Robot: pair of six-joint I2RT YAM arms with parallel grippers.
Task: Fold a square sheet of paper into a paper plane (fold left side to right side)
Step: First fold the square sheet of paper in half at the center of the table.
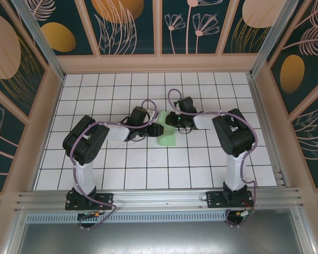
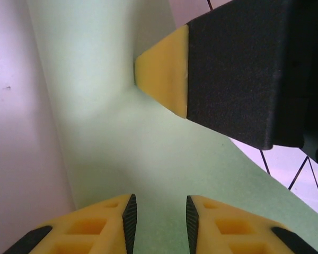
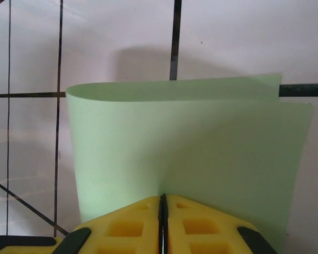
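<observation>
My right gripper (image 3: 162,200) is clamped on the square sheet of paper (image 3: 185,148), which is curled over but uncreased. My left gripper (image 2: 159,211) stands apart above it. I judge all the creasing remains.

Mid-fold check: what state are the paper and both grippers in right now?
square sheet of paper: doubled over on itself, bend rounded and not pressed flat, free edges slightly offset.
right gripper: shut on the paper's edge.
left gripper: partly open over the paper, gripping nothing.
</observation>
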